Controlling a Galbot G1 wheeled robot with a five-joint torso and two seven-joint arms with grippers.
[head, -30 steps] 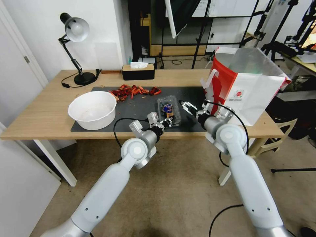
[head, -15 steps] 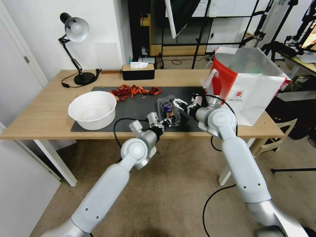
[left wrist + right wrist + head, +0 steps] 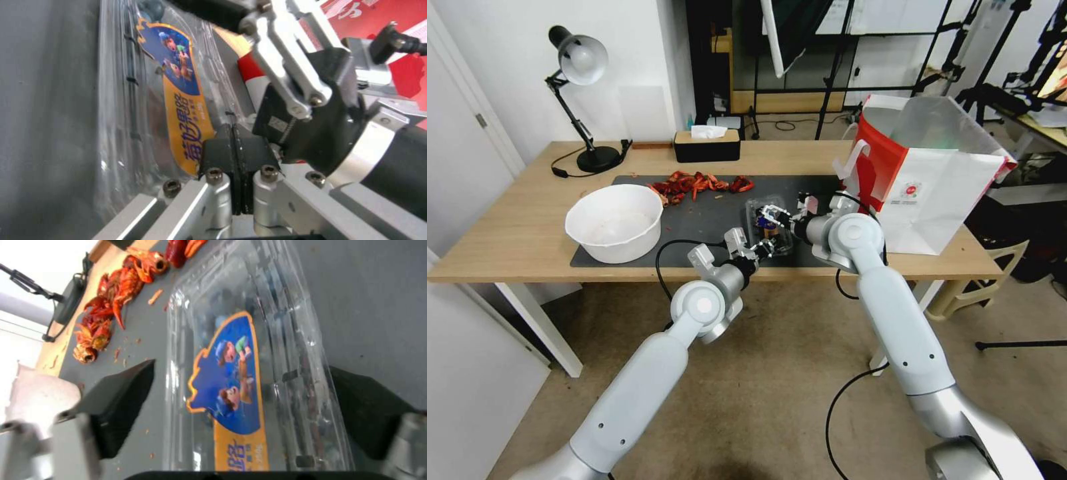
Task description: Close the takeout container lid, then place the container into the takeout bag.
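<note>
From the head view, the takeout container (image 3: 768,223) lies on the dark mat (image 3: 707,213) of the worktop (image 3: 520,233), between the white bowl (image 3: 615,221) and the upright takeout bag (image 3: 927,180). The left gripper (image 3: 764,247) meets its near edge, and the right gripper (image 3: 774,215) reaches over it from the bag side. The left wrist view shows the left gripper's pads (image 3: 222,150) pressed together, pinching the lid (image 3: 178,100) at its edge. The right wrist view shows the right gripper spread wide, its fingers (image 3: 120,400) straddling the container, with crayfish shells (image 3: 111,306) beyond.
</note>
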